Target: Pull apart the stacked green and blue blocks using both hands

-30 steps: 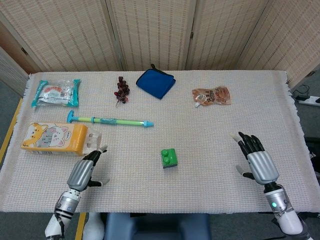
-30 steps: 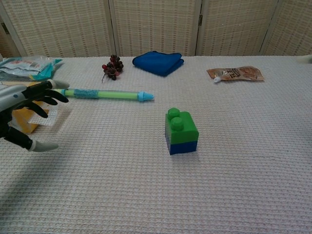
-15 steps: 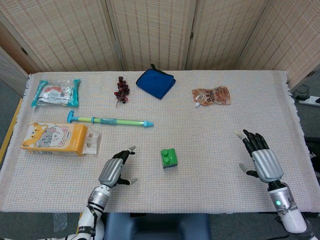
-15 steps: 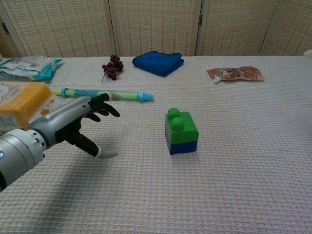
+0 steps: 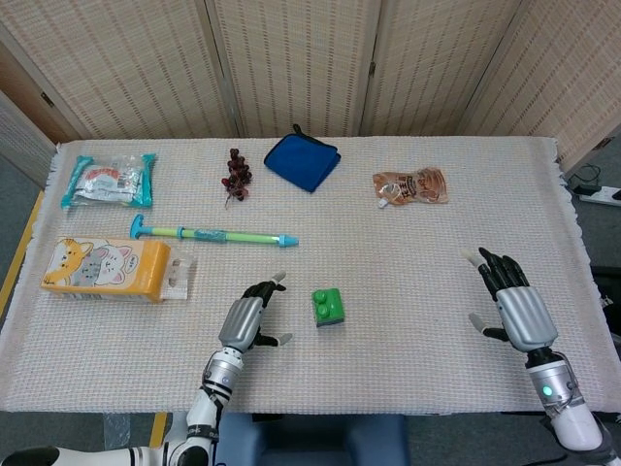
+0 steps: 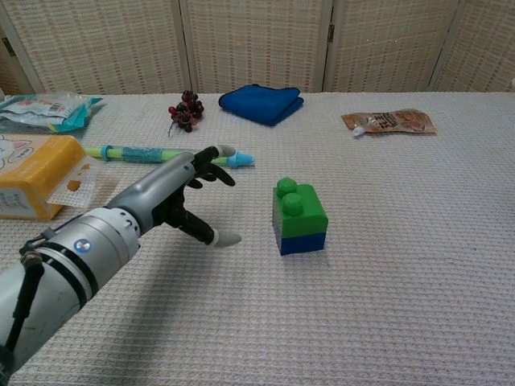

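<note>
A green block (image 5: pixel 327 305) (image 6: pixel 298 210) sits stacked on a blue block (image 6: pixel 302 241) near the table's front middle. My left hand (image 5: pixel 249 316) (image 6: pixel 179 199) hovers open just left of the stack, fingers spread and pointing toward it, a short gap away. My right hand (image 5: pixel 512 300) is open over the right side of the table, far from the blocks; the chest view does not show it.
A green-and-blue pen-like stick (image 5: pixel 213 234) lies behind my left hand. A yellow cat box (image 5: pixel 105 269) and a snack packet (image 5: pixel 109 180) sit at the left. Dark grapes (image 5: pixel 235 176), a blue cloth (image 5: pixel 302 160) and a brown pouch (image 5: pixel 410 185) lie toward the back.
My left hand has swept rightward from beside the yellow box to just left of the block stack. The right hand drifted slightly right. The blocks have not moved.
</note>
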You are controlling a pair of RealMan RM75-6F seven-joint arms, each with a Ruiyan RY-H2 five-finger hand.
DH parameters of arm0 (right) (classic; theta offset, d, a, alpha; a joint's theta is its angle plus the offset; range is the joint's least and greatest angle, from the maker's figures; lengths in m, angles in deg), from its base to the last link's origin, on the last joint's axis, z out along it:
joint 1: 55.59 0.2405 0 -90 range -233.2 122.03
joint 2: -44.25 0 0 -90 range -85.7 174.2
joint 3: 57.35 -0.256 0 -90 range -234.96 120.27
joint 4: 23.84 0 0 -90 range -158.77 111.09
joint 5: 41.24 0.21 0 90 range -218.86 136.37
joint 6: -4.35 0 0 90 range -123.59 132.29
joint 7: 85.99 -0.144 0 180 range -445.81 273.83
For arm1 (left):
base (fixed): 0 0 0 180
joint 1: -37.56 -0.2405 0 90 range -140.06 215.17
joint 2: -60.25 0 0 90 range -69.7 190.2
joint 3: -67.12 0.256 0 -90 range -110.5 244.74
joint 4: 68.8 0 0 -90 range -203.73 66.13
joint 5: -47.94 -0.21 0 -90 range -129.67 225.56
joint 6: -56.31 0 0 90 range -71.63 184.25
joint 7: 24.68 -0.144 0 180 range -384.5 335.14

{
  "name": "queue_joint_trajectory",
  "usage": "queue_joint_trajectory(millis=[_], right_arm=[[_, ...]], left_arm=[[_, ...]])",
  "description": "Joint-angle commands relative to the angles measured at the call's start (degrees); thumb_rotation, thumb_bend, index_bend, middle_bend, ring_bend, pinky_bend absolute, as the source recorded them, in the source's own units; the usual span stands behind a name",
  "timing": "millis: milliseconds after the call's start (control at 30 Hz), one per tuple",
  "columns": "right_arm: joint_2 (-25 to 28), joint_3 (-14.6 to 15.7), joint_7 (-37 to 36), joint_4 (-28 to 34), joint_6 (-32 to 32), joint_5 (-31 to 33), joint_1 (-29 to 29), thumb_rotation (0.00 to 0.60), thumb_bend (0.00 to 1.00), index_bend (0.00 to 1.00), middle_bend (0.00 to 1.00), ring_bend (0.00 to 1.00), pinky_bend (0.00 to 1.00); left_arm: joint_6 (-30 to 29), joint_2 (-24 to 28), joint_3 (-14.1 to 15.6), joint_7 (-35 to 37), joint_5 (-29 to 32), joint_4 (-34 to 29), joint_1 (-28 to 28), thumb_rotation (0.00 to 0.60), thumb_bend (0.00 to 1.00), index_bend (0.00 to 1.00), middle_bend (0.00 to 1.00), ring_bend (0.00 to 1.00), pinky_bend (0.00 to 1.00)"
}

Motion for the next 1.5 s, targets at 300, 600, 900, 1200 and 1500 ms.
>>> queue_joint_trajectory(millis=[300,600,900,1200,1500], right_arm=[[1.1,0.4,-2.2,0.5,0.1,-1.0,0.0,0.600,0.34,0.00,0.00,0.00,0.00],[1.9,0.5,-4.5,0.3,0.4,-1.5,0.1,0.600,0.34,0.00,0.00,0.00,0.00],[2.3,0.4,-5.6,0.0,0.9,-1.1,0.3,0.600,0.34,0.00,0.00,0.00,0.00],[3.0,0.4,-7.3,0.1,0.9,-1.2,0.3,0.600,0.34,0.00,0.00,0.00,0.00],[3.5,0.4,-9.2,-0.4,1.6,-1.1,0.6,0.600,0.34,0.00,0.00,0.00,0.00]], left_arm=[[0.0,-4.9,-1.5,4.7,-1.0,6.5,2.1,0.600,0.20,0.09,0.32,0.14,0.13],[1.2,-7.9,-2.0,6.3,-0.9,11.1,3.8,0.600,0.20,0.09,0.32,0.13,0.12],[0.7,-9.8,-3.1,8.1,-2.9,14.3,5.5,0.600,0.20,0.07,0.33,0.10,0.09],[2.8,-11.9,-4.6,10.0,-1.6,16.4,7.1,0.600,0.20,0.07,0.33,0.10,0.08],[3.4,-14.1,-6.3,10.9,-1.2,19.1,9.1,0.600,0.20,0.07,0.33,0.09,0.07]])
